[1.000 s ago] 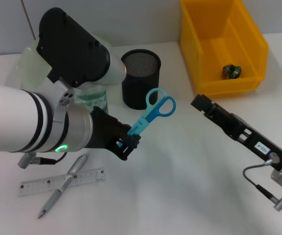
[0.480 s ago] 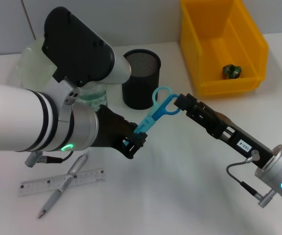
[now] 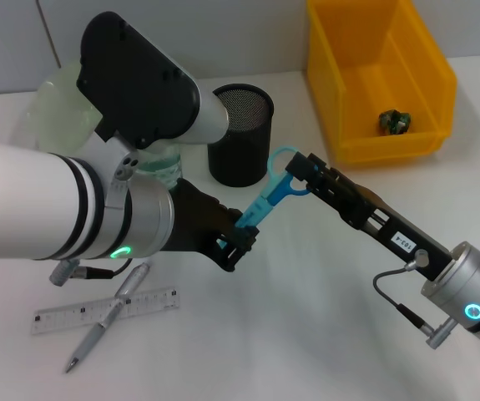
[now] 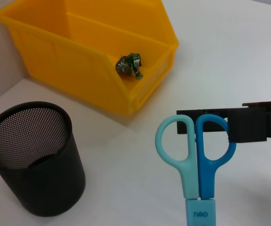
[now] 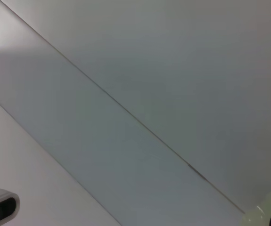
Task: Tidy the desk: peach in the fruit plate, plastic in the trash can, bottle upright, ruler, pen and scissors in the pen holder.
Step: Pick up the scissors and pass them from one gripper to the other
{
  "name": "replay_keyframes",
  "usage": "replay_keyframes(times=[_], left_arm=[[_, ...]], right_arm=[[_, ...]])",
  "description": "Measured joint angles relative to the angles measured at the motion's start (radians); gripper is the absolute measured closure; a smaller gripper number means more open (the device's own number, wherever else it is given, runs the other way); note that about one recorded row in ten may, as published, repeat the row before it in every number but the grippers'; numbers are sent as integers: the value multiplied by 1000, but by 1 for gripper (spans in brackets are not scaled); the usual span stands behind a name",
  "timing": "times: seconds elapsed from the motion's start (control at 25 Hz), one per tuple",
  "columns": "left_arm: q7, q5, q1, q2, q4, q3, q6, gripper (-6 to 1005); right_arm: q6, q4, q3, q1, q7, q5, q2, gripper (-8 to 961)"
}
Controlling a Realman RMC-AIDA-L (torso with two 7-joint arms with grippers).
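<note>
the left gripper (image 3: 238, 242) is clamped on the blade end of the scissors (image 3: 266, 199), holding them above the desk (image 3: 306, 334) with the handle loops tilted up and away. the right gripper (image 3: 300, 171) is at those loops; in the left wrist view its dark bar (image 4: 229, 123) lies right behind them, but whether its fingers are spread or closed cannot be told, nor whether they touch the handles. just beyond the scissors stands the black mesh pen holder (image 3: 240, 134), upright, with nothing visible inside. beside it, mostly hidden by the left arm, a clear bottle (image 3: 158, 167) shows only partly, so its pose cannot be told. a pale green shape (image 3: 56, 104) pokes out behind the arm, too covered to name. near the front edge the ruler (image 3: 104, 311) lies flat with the pen (image 3: 106, 319) crossing over it, well apart from the holder. the yellow bin (image 3: 394, 146) stands far right, holding a small dark green crumpled bit (image 3: 394, 122). the right wrist view shows only a grey wall and a sliver of something at its edge.
</note>
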Motion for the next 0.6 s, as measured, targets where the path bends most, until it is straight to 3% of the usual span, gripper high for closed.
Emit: replay_keyframes(times=[0.32,0.6], left_arm=[[2,-1,-6,0,-1,7,-3,735],[10,-19,-10,1,-1,7,-3,732]], right_arm=[[25,7,-2,14,24,-8,-1,223],[29,8,0,14,26,-8,-1,364]])
